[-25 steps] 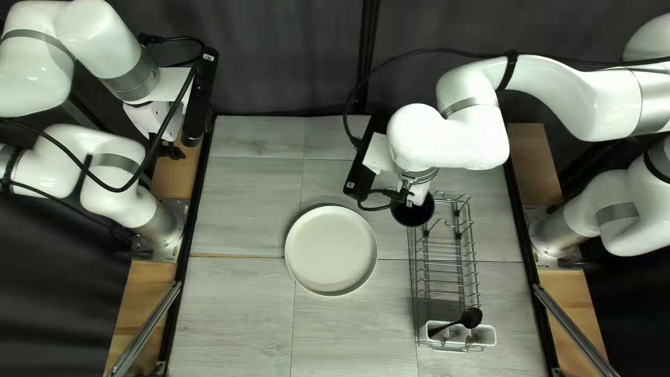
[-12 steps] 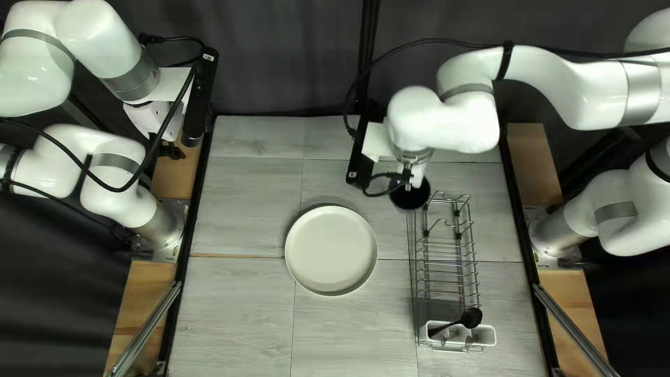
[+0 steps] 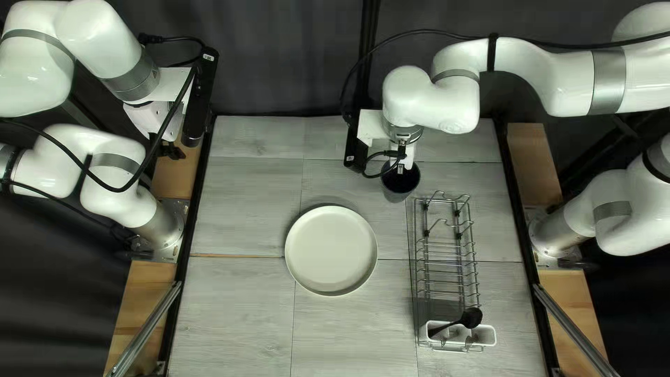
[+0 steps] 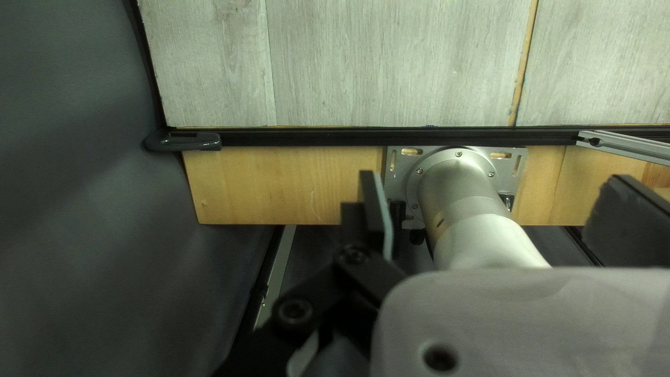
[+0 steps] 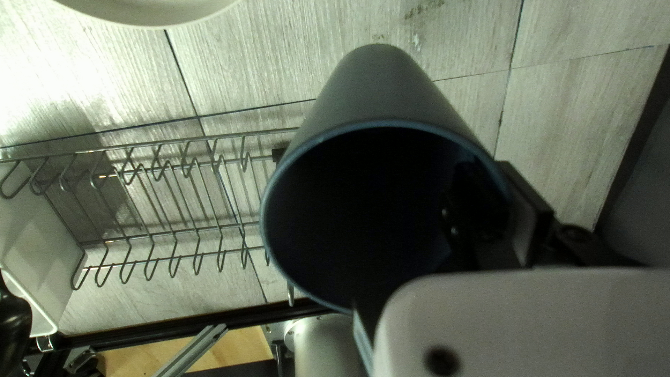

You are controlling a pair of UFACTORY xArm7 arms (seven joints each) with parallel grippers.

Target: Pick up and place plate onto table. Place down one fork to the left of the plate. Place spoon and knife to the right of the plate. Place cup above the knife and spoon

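My right gripper [image 3: 401, 166], beyond the rack in the top left view, holds the dark cup [image 3: 400, 183] by its rim. In the right wrist view the right gripper [image 5: 508, 202] pinches the wall of the cup [image 5: 384, 84], one finger inside it. The plate [image 3: 331, 250] lies on the table, left of the rack. A black spoon [image 3: 470, 318] leans in the white holder; other utensils [image 3: 468, 342] there are too small to tell apart. Over the table's left border hangs my left gripper [image 3: 169, 149]; in its wrist view the left gripper [image 4: 499, 202] stands open, empty.
A wire rack [image 3: 447, 269] stands right of the plate, with the white utensil holder [image 3: 488, 336] at its near end. Black rails [image 3: 183, 279] border the table [image 3: 237, 314]. A cable [image 3: 433, 30] runs along the right arm.
My right gripper and the cup have moved together toward the table's far edge and slightly left, away from the rack. The left arm and the plate have stayed where they were.
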